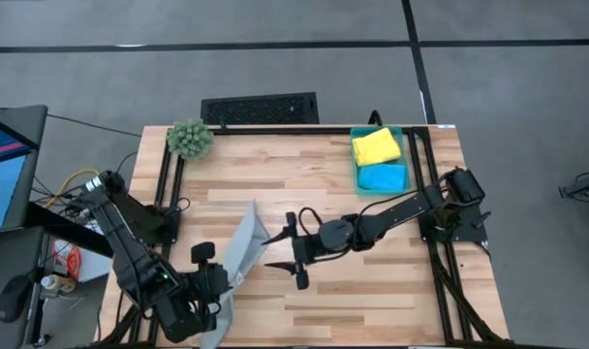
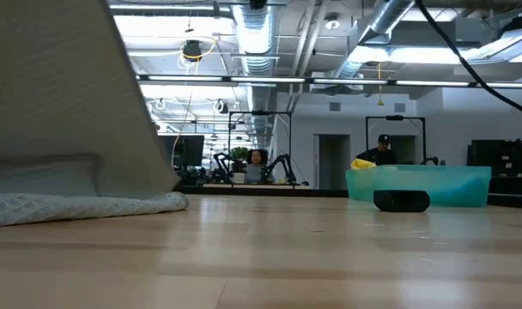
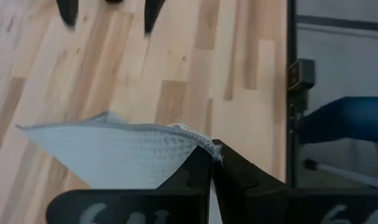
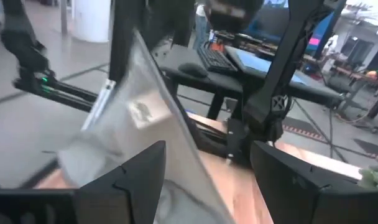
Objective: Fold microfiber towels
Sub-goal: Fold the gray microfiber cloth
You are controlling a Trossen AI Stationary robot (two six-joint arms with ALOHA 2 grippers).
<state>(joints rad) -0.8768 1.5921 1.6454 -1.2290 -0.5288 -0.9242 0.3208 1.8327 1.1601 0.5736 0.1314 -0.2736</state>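
At lower left, the left tool [image 1: 220, 278] is clenched on a corner of the pale grey towel [image 1: 240, 254] — lifted, its other end on the table [image 1: 372, 301] — while the right tool [image 1: 293, 250] gapes wide just beside it, mid-frame.

No legible text, label, brand or number in any view. Pale marks on the dark body of the left tool [image 3: 212, 163] in its wrist view are too blurred to read.
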